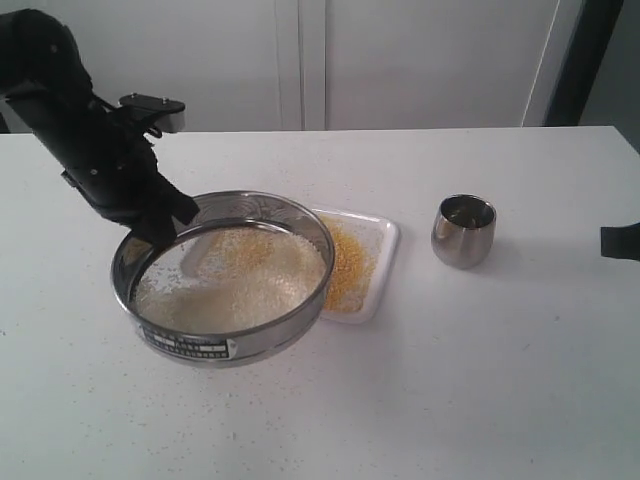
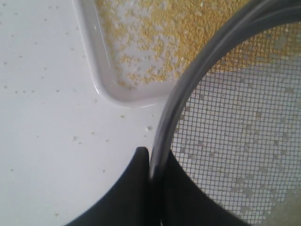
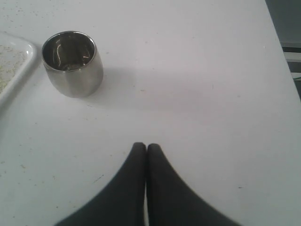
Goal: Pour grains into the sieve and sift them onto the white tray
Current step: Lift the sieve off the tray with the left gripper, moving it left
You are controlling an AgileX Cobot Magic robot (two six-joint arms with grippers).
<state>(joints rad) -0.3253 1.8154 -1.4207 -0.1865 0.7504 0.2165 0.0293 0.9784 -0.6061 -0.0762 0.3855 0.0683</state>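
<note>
Exterior, sieve: the wide, shallow round steel sieve [image 1: 265, 338] with a mesh bottom hangs over the left part of the flat rectangular white tray [image 1: 388, 255] and reaches past the tray's edge.
Exterior, grains: pale whitish grains [image 1: 240, 285] lie on the mesh, and fine golden ones are spread on the tray.
Exterior, cup: the small rounded steel cup [image 1: 464, 231] stands upright on the white counter [image 1: 500, 390], apart from the tray.
Left wrist, left claw: the black left claw [image 2: 149, 157] pinches the sieve's rim, one finger inside and one outside.
Left wrist, spill: specks dot the counter beside the tray's corner.
Right wrist, right claw: the black right claw [image 3: 146, 148] is pressed together and holds nothing.
Step in hand: this looks like carrying the sieve off the tray to set it down. It would go best with a smooth, level move and a firm grip on the rim.
</note>
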